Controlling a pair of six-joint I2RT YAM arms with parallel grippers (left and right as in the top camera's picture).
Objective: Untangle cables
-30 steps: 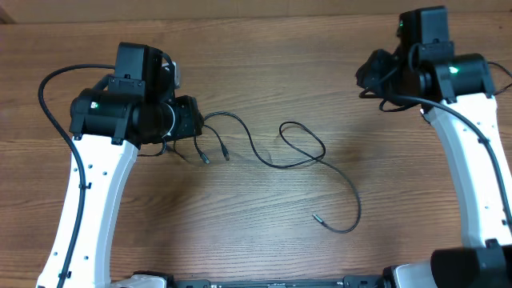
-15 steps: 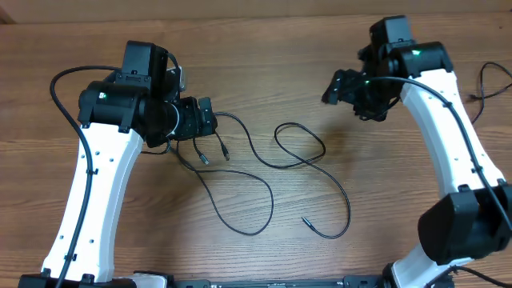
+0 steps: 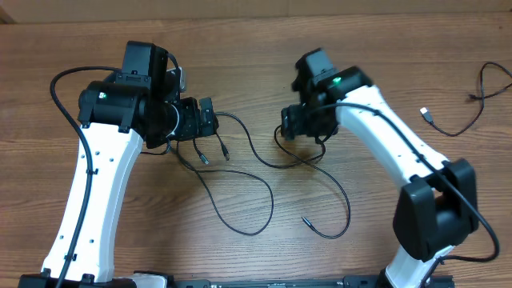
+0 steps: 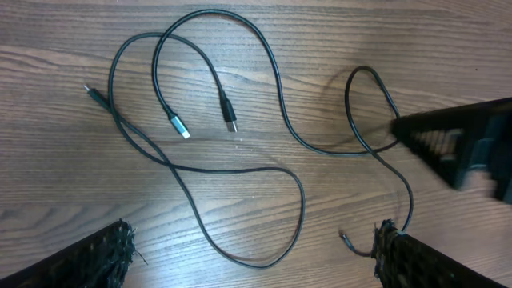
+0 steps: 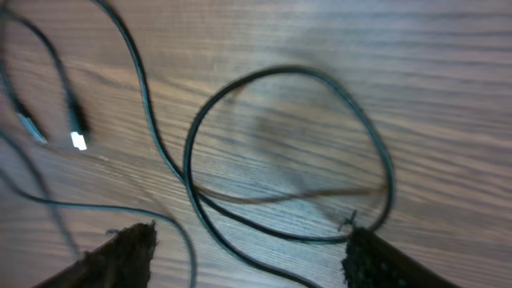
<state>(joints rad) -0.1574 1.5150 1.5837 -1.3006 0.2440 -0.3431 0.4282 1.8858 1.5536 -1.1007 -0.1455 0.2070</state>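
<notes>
right gripper now swung inward above thin black looping cables on grained wooden table; jaws apart, likewise left gripper.

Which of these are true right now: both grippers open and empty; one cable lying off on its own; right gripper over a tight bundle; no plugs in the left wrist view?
1. Both grippers are open and hold nothing. True: the left gripper and the right gripper have their fingers spread with nothing between them.
2. One cable lies apart from the rest. True: it sits far right in the overhead view.
3. The right gripper is over a tight bundle. False: it is over a single open loop.
4. No plugs show in the left wrist view. False: two plugs lie side by side.
</notes>
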